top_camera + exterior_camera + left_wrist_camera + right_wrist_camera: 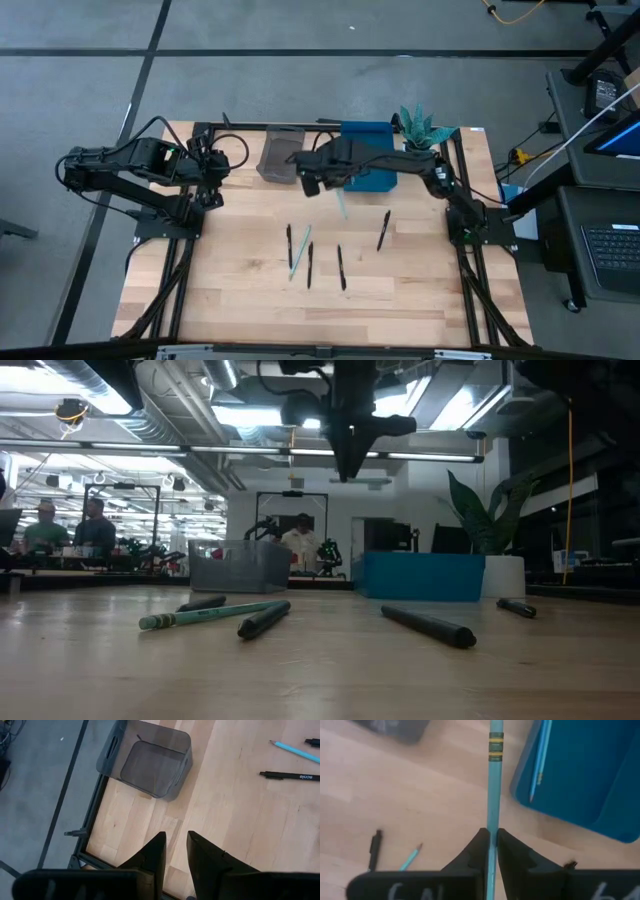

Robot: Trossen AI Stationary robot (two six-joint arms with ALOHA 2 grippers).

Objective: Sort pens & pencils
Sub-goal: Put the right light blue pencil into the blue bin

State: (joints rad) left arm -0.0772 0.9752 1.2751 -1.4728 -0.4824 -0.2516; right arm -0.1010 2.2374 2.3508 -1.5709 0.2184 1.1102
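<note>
Teal pencil (495,795) is clamped in the right end effector (491,851) above the bench (240,290), its long axis pointing past the blue bin (585,775) just beside; the left end effector (175,851) idles empty.

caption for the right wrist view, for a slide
Right gripper holds a teal pencil beside the blue bin.

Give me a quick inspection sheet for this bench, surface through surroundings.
Surface: wooden table, bare at front.
Job's things: four black pens and one teal pencil loose mid-table; grey bin empty; blue bin holds two pencils.
Clutter: potted plant at back.
Grippers: right tool shut on a teal pencil near the blue bin; left tool empty, at the table's left edge.
Cables: black loops by left arm.
Surroundings: people at desks behind.
</note>
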